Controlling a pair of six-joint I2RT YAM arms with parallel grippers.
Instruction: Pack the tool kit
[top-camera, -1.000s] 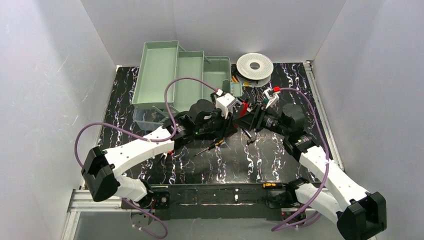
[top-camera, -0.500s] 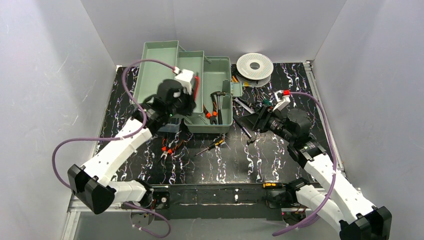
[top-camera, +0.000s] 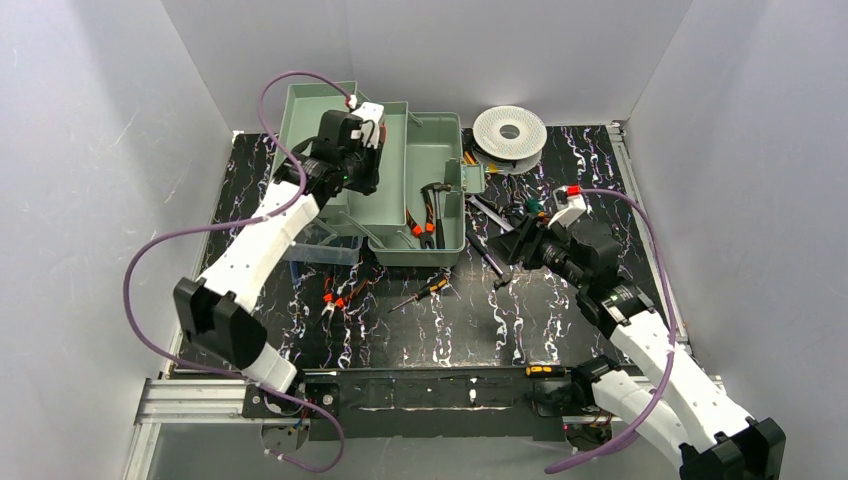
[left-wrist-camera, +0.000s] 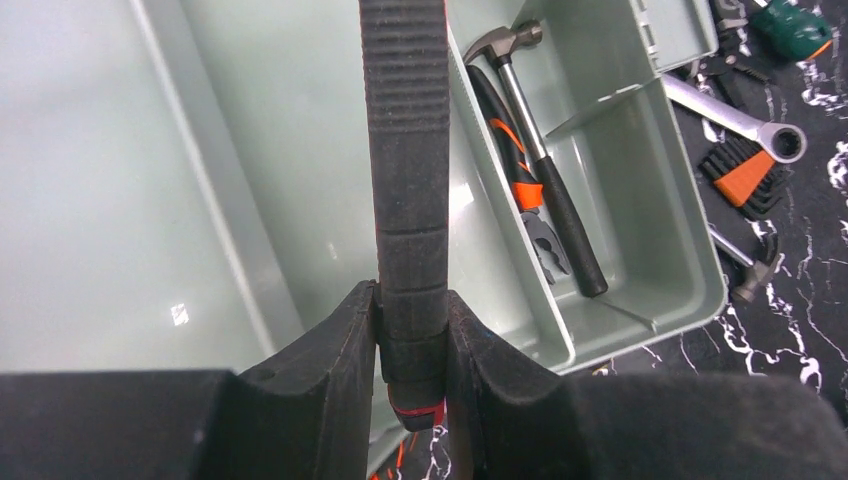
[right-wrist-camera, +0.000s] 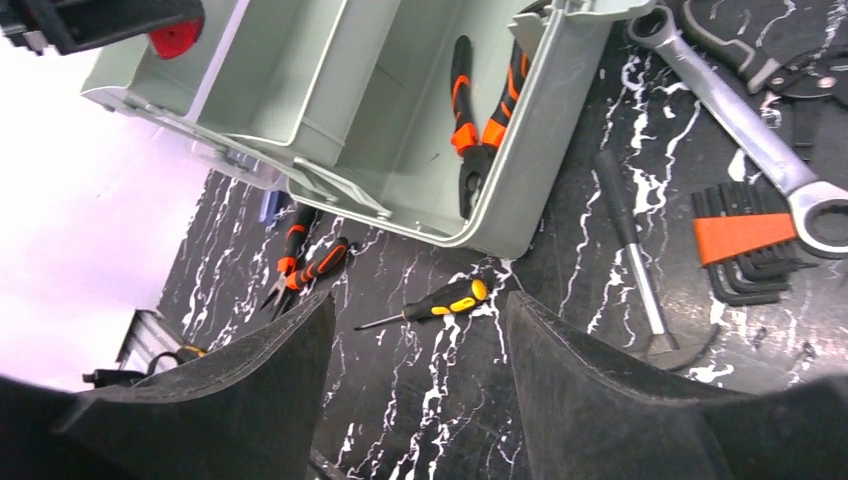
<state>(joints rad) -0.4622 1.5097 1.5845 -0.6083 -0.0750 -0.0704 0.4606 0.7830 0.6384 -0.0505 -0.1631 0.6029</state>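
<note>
Sage-green toolbox (top-camera: 388, 195) lay open at back left of surface (top-camera: 420, 335); hammer (left-wrist-camera: 542, 170) and orange pliers (right-wrist-camera: 478, 130) already in right tray. Left pincer (left-wrist-camera: 410, 320), clamped on black ribbed tool (left-wrist-camera: 403, 150), had swung from surface centre to above middle tray. Right pincer (right-wrist-camera: 415, 330) gaped empty over loose screwdriver (right-wrist-camera: 440, 303). Judgement: drop-off near; several tools remained outside.

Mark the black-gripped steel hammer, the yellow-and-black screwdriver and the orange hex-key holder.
black-gripped steel hammer (left-wrist-camera: 570, 230), left wrist view, grip.
yellow-and-black screwdriver (right-wrist-camera: 449, 300), right wrist view, handle.
orange hex-key holder (right-wrist-camera: 742, 237), right wrist view, orange body.
</note>
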